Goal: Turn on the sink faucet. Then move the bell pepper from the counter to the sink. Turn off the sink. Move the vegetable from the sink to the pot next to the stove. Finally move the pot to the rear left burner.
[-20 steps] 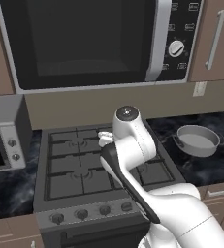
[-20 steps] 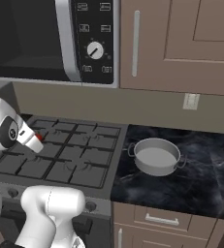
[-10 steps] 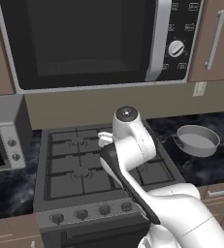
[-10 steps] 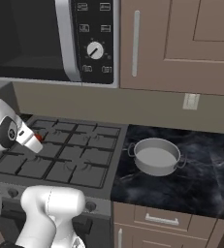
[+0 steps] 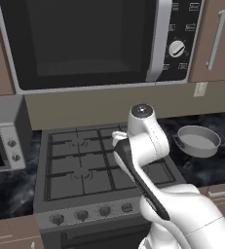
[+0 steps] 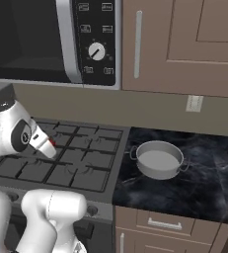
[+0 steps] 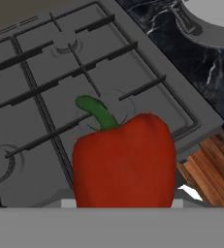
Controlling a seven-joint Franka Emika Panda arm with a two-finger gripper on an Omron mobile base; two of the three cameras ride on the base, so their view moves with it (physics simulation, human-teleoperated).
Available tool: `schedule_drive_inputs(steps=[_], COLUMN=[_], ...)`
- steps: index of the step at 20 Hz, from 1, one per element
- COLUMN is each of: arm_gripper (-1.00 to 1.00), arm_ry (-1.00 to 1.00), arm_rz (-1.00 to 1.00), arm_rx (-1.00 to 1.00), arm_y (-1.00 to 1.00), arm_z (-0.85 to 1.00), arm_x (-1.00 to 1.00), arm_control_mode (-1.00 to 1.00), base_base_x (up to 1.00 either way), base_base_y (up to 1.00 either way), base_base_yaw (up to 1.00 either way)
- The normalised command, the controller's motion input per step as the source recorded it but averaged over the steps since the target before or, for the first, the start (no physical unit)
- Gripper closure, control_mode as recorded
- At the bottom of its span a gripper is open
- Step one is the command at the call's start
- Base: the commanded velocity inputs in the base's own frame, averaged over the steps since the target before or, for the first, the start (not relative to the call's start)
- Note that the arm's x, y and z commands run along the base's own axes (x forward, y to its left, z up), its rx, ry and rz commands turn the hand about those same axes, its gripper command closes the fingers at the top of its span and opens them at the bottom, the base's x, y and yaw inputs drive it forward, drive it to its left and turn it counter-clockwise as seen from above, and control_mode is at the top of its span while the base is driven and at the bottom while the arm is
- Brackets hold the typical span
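Hand's gripping the pepper (image 7: pixel 124 162) low in the frame, hanging over the stove (image 7: pixel 60 77), pot (image 6: pixel 158 159) on the counter (image 6: pixel 204 183) at right

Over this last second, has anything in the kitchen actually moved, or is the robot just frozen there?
The robot has visibly moved. The arm has shifted slightly to the right over the stove, and the claw is still carrying the red bell pepper above the grates. The pot sits in the same spot on the counter beside the stove, still empty.
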Motion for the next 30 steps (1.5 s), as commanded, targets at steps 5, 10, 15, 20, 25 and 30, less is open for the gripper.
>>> schedule_drive_inputs(steps=[5, 10, 15, 20, 25, 30], arm_gripper=[1.0, 1.0, 1.0, 1.0, 1.0, 1.0], arm_ry=[0.06, 0.07, 0.08, 0.05, 0.01, 0.01], arm_rz=[-0.02, -0.02, -0.02, -0.02, -0.04, -0.05], arm_rx=[0.0, 0.0, 0.0, 0.0, 0.0, 0.0], arm_y=[-0.8, -0.73, -0.77, -0.82, -0.87, -0.8], arm_z=[-0.07, -0.02, -0.02, 0.0, 0.0, 0.0], arm_x=[0.0, 0.0, 0.01, 0.0, 0.0, 0.05], arm_control_mode=[-1.0, -1.0, -1.0, -1.0, -1.0, -1.0], base_base_x=[0.0, 0.0, 0.0, 0.0, 0.0, 0.0], base_base_y=[0.0, 0.0, 0.0, 0.0, 0.0, 0.0], base_base_yaw=[0.0, 0.0, 0.0, 0.0, 0.0, 0.0])
